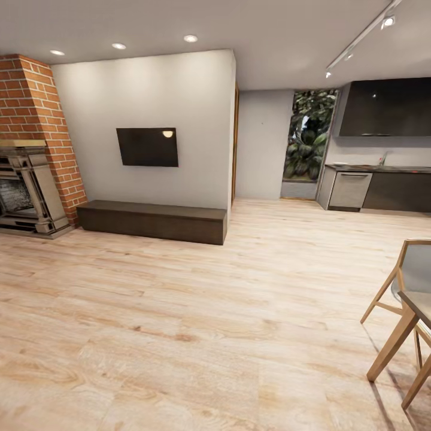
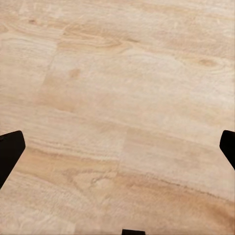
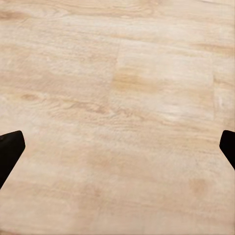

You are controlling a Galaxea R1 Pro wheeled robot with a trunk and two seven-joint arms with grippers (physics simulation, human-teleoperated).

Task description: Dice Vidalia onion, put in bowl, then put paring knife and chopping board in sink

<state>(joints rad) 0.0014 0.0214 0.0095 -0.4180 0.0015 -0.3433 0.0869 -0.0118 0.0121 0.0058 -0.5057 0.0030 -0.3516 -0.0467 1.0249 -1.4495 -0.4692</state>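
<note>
The kitchen [image 1: 383, 155] lies far off at the right of the head view, with glossy black upper cabinets [image 1: 386, 108], dark grey lower cabinets [image 1: 398, 191] and a grey countertop [image 1: 383, 169]. A thin tap [image 1: 382, 158] rises from the counter. The sink basin, onion, chopping board, paring knife and bowl are too far away to make out. My left gripper [image 2: 117, 147] hangs open over the wooden floor, black fingertips [image 2: 10, 152] wide apart. My right gripper [image 3: 117, 147] is open the same way, nothing between its fingertips [image 3: 10, 152].
Pale wood floor [image 1: 197, 311] stretches toward the kitchen. A wooden chair and table [image 1: 404, 311] stand close at the right. A low dark bench [image 1: 152, 220], a wall television [image 1: 147, 146] and a brick fireplace [image 1: 30, 173] are at the left. A window with plants [image 1: 308, 137] is beside the kitchen.
</note>
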